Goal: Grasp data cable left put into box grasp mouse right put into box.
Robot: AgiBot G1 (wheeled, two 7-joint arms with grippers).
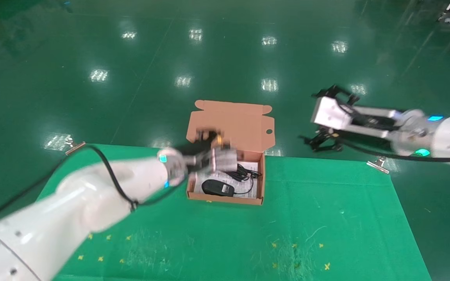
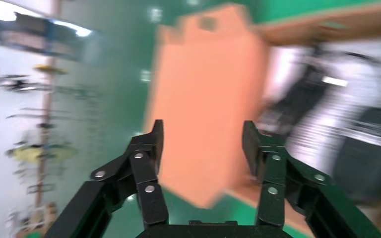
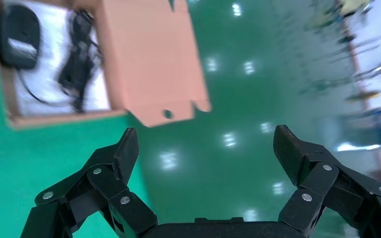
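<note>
The salmon-orange box [image 1: 225, 197] stands open at the far middle of the green mat, its holed lid [image 1: 229, 125] upright. Inside, on white paper, lie the black mouse [image 1: 218, 188] and the bundled data cable [image 1: 243, 172]. My left gripper [image 1: 208, 137] hovers over the box's left rear corner, in front of the lid; it is open and empty [image 2: 203, 134], with the lid [image 2: 208, 94] behind it. My right gripper [image 1: 308, 116] is open and empty [image 3: 206, 139], raised off the table's far right. Its view shows the mouse [image 3: 17, 34], cable [image 3: 77, 59] and lid [image 3: 149, 59].
The green mat [image 1: 326, 218] covers the table, with small yellow marks near the front. Metal clips hold it at the far left [image 1: 73, 147] and far right [image 1: 379, 164] corners. Shiny green floor [image 1: 225, 58] lies beyond the far edge.
</note>
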